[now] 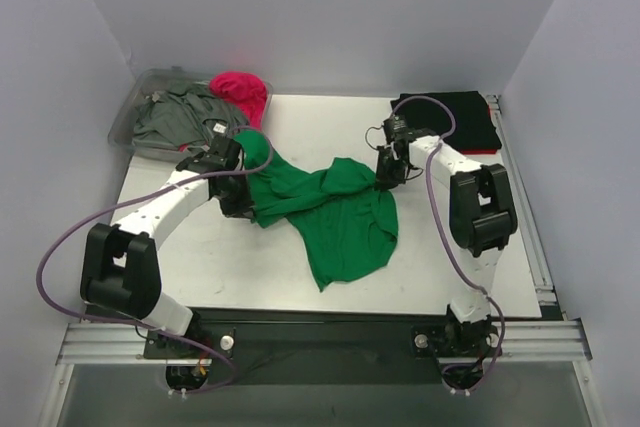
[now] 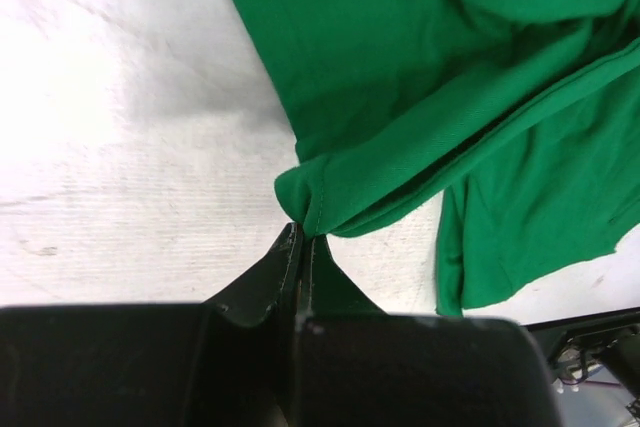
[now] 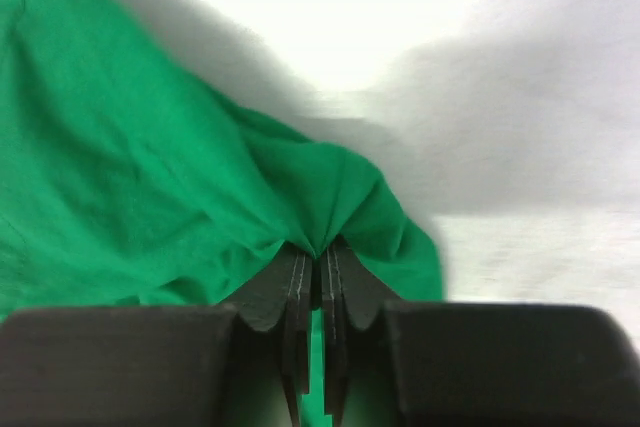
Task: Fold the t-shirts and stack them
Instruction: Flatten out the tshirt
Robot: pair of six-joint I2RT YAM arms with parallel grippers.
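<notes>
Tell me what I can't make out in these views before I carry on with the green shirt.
- Top view: both grips on the green t-shirt are hidden by the arms.
- Right wrist: which part the right gripper pinches; bunched cloth hides it.
- Left wrist: the left gripper holds a stitched edge; sleeve or hem, the frame cuts off.
- Top view: black t-shirt too dark to show folds.

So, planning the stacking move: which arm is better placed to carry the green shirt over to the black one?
Right, probably. The right gripper is shut on the green t-shirt close to the black t-shirt at the far right corner; the left gripper pinches its hem further away.
</notes>
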